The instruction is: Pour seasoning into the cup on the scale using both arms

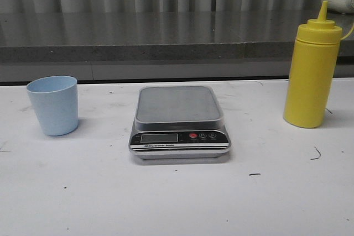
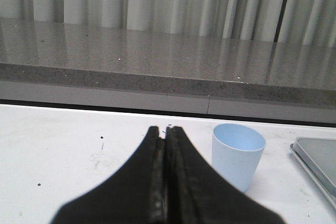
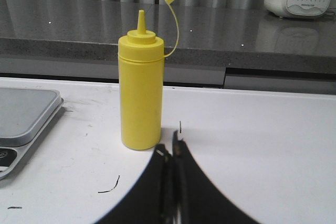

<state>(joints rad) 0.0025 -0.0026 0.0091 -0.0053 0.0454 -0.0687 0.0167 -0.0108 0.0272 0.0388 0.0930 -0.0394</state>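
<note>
Standing left of the scale (image 1: 180,122), blue cup (image 1: 53,105), yellow bottle (image 1: 311,70) to its right, left gripper (image 2: 166,131) clenched empty, right gripper (image 3: 171,149) likewise.

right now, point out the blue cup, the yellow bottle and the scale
cup (image 1: 53,106), front view, middle of its outer wall
yellow bottle (image 1: 310,81), front view, middle of its body
scale (image 1: 177,104), front view, centre of its grey platform

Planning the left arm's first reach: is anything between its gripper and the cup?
Nothing visible. In the left wrist view only bare table lies between the shut left gripper and the blue cup.
</note>
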